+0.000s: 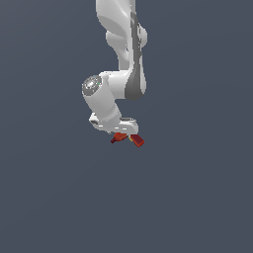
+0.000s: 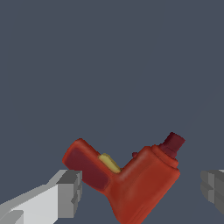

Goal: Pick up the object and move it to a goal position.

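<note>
Object: a small red angled item shaped like a power drill [image 2: 135,183], two limbs meeting in a V.
Blocky end: one limb is flat and boxy, with a darker red face.
Yellow patch: a small yellow piece sits in the inner corner where the limbs meet.
Stub: the thicker limb ends in a short dark red stub.
Position: in the wrist view it lies between the two grey fingertips [image 2: 70,192]; in the exterior view it [image 1: 129,139] is directly under the white arm [image 1: 121,59].
End effector [image 1: 124,133]: released, the fingertips stand apart on either side of the object without touching it.
Surroundings: plain dark grey-blue surface [image 1: 197,197].
</note>
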`<state>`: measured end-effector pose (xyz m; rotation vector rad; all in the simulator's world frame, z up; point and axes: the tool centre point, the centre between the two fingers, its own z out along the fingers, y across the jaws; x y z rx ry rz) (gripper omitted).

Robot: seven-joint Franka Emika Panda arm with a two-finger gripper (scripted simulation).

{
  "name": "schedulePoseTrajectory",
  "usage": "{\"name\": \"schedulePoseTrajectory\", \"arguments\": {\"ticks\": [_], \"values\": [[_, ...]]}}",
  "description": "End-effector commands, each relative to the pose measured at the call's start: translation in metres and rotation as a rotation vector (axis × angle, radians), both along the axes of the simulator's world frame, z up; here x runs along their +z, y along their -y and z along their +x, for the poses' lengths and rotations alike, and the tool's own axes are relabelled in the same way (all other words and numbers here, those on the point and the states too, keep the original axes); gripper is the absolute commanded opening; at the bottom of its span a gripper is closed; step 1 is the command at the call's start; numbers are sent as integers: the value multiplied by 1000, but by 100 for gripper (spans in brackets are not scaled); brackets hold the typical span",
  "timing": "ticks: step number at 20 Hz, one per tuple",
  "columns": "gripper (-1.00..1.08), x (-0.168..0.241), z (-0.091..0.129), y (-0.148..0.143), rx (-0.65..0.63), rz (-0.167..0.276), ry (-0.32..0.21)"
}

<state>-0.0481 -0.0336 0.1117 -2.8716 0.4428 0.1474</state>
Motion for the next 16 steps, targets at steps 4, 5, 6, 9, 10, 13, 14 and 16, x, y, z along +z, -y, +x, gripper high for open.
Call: {"name": "schedulePoseTrajectory", "arguments": {"ticks": [4,5,6,9,10,13,14,16], "values": [[108,-16,-16,0,-134,92,-22],[108,-19,-19,0,-159,108,-26],[108,-21,-22,0,-184,124,-30],[108,-29,-30,0,-260,169,-42],[108,-31,-33,1,-285,183,-46],[108,-38,-41,1,-355,221,-57],[108,-40,-43,1,-376,232,-61],[108,-43,-47,2,-414,251,-66]]}}
